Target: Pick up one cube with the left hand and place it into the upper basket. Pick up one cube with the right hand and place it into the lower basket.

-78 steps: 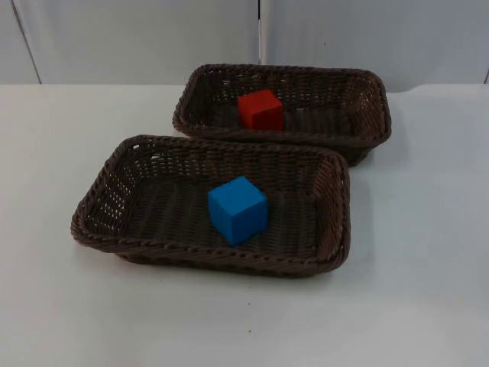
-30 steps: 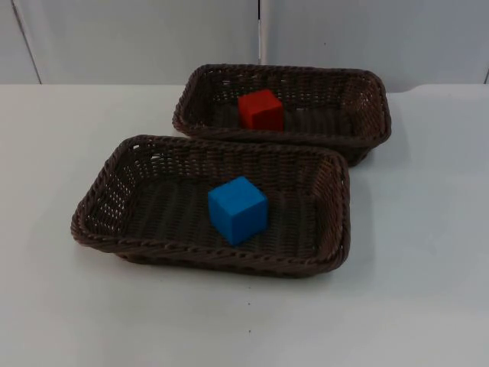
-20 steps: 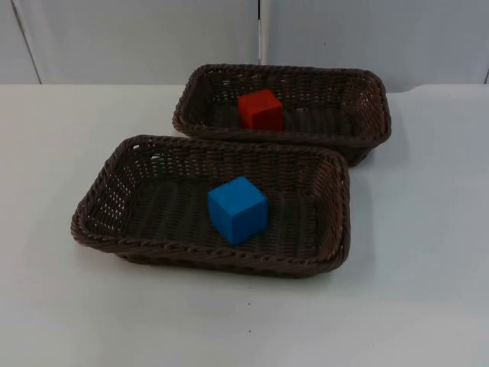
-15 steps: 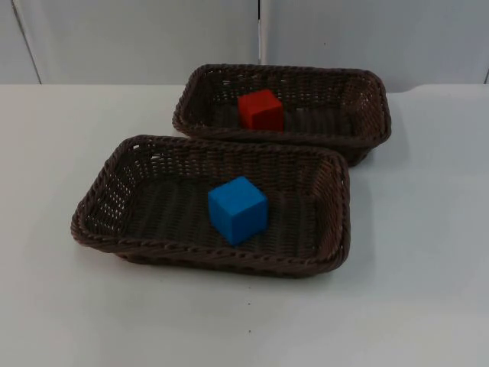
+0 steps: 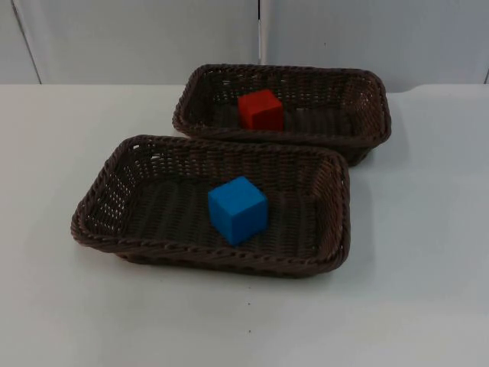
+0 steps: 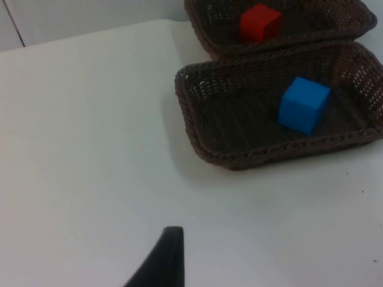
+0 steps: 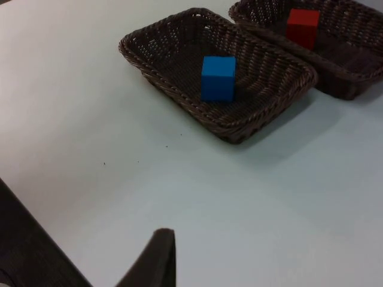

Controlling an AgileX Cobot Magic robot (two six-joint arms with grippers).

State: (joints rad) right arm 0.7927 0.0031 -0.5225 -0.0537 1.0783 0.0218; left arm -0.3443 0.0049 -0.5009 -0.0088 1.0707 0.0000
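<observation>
Jaws: can't tell the opening on either side. One black fingertip of the left gripper (image 6: 161, 260) shows over bare white tabletop (image 5: 428, 252), holding nothing, touching nothing. Same for the right gripper (image 7: 157, 257): one dark fingertip above the tabletop, nothing in it. Both sit well back from the baskets.

Red cube (image 5: 260, 109) lies on the floor of the upper basket (image 5: 367, 80), left of its centre. Blue cube (image 5: 238, 209) lies on the floor of the lower basket (image 5: 107, 172), about mid-basket, turned slightly off the basket's axis.

Baskets: dark brown woven wicker, rectangular with rounded corners, braided rims, open weave showing light through the side walls. They lie near each other, the lower one offset to the left; whether the rims touch is unclear. Cubes: matte, sharp-edged, plain faces.

Upper basket's near wall hides the foot of the red cube in the top view. A dark woven-looking surface (image 7: 30, 251) is cut off at the edge of the right wrist view; can't identify it.
</observation>
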